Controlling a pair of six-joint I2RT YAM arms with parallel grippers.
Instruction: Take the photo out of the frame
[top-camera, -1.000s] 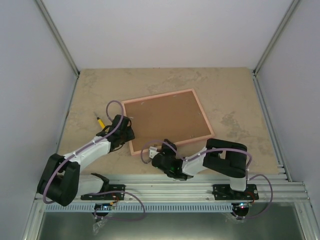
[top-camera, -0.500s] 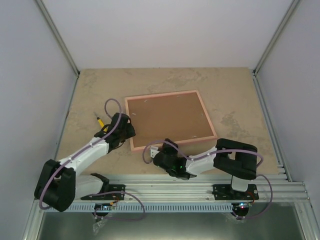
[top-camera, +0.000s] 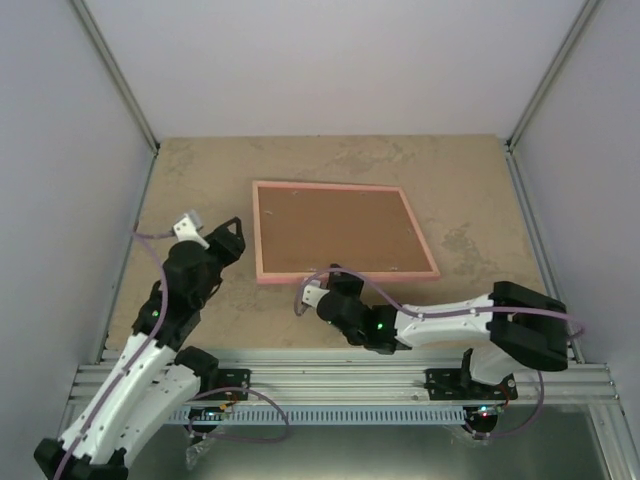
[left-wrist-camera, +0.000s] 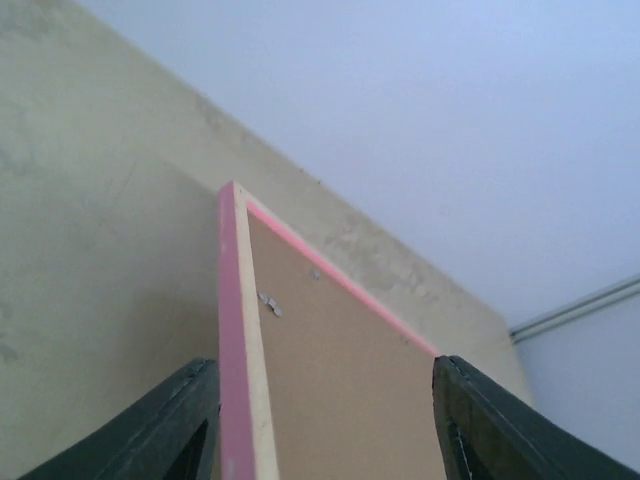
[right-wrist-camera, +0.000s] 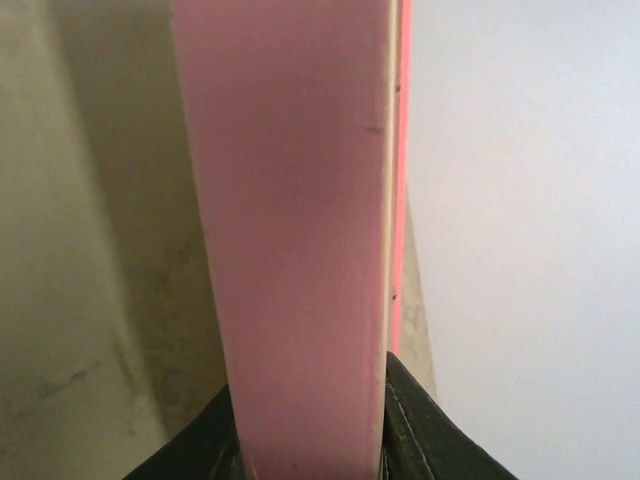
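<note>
Grips the frame (top-camera: 345, 232) by its near rail with the right pincer (top-camera: 322, 283), fingers (right-wrist-camera: 425, 445) closed on the pink edge filling the right wrist view. Holds the left pincer (top-camera: 228, 238) raised just off the frame's left rail, fingers (left-wrist-camera: 180, 420) spread wide, touching nothing, aimed along that rail toward the far-left corner. Finds the frame on the bench (top-camera: 470, 180) brown back up, longer side seemingly running left to right; sees it tipped up at the gripped rail. Sees no photo: judged to sit face down under the board, inside the frame. Spots small metal tabs (left-wrist-camera: 268, 302) on the board close to the far-left corner. Reckons the task barely begun, the board not yet freed. Hinges the next move on one relation: tabs lying ahead of and below the open left pincer, just right of the left rail, far nearer that pincer than the right one, itself tied up lifting the near rail. Calls for a reach over the left rail and down onto the board, with some risk of shoving the frame against the right pincer's hold.
</note>
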